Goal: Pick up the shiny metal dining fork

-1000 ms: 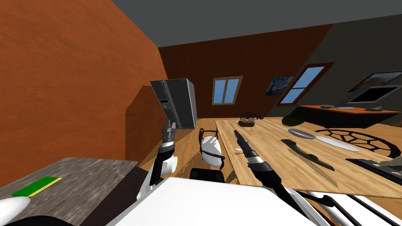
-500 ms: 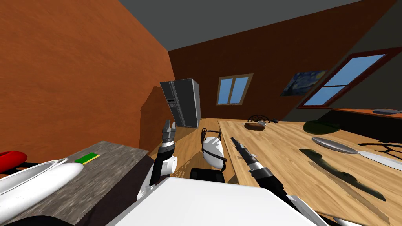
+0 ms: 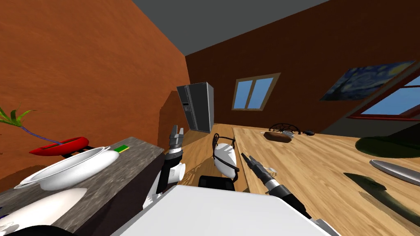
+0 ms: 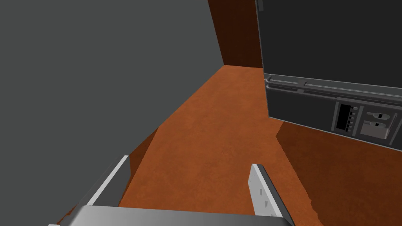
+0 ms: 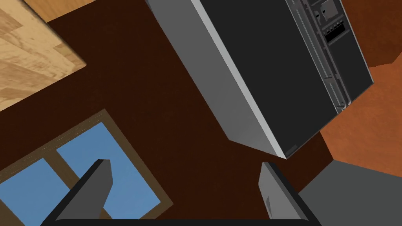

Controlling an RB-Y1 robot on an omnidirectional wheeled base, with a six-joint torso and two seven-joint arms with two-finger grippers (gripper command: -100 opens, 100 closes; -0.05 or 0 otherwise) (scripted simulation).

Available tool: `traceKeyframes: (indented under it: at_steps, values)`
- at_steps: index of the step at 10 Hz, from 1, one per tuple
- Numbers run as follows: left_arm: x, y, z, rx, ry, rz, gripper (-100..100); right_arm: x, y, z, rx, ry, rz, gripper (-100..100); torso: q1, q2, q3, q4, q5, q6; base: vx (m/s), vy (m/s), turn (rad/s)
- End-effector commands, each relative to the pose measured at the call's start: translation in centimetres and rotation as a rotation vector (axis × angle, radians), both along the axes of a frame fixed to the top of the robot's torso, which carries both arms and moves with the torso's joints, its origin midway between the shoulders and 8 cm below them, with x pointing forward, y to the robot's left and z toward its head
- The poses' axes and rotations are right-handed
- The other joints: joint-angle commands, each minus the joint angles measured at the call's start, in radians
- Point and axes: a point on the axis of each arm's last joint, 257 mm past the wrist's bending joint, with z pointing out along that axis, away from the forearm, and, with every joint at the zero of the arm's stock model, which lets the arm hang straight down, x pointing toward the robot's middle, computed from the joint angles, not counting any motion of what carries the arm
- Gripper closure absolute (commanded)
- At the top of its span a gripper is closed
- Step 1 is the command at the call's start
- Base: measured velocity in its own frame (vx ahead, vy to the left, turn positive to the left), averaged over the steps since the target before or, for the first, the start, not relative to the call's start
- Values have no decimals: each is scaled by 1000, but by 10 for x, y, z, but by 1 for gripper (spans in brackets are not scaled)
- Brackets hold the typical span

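Note:
I cannot make out a fork for certain. A small pale shiny thing (image 3: 270, 169) lies on the wooden table (image 3: 324, 164), close beside my right gripper (image 3: 247, 157). That gripper hangs over the table's near left edge and is open in the right wrist view (image 5: 184, 192), holding nothing. My left gripper (image 3: 177, 132) is raised between the counter and the table. It stands open and empty (image 4: 188, 188), pointing toward the dark grey fridge (image 4: 333, 78).
A grey stone counter (image 3: 135, 157) at the left holds a white bowl (image 3: 65, 168), a red dish (image 3: 61, 146) and a green sponge (image 3: 122, 148). A white chair (image 3: 225, 157) stands at the table's left edge. The fridge (image 3: 199, 106) is ahead. A brown tray (image 3: 278, 136) and a silver blade (image 3: 396, 171) lie on the table.
My head and body have swung left: the counter with the bowl and red dish has come into view, and the table's things have slid off right. My left arm holds its pose; my right gripper is now lower in view.

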Motion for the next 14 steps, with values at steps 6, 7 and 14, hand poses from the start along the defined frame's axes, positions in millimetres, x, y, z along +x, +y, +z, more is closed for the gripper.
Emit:
traceKeyframes:
  at_steps: [6, 7, 14]
  values:
    - [0, 0, 0, 0, 0, 0, 0, -47, -30, -79, -261, 180, 71, -100, 0, -1, 0, 0, 0, 0, -10, -30, 197]
    - [0, 0, 0, 0, 0, 0, 0, -63, -41, -99, -333, 231, 96, -100, 1, -1, -1, 0, 0, 1, -10, -17, 229]
    - [0, 0, 0, 0, 0, 0, 0, -133, -95, -165, -611, 426, 211, -100, 1, -2, -1, 0, 0, 0, -5, -21, 211]
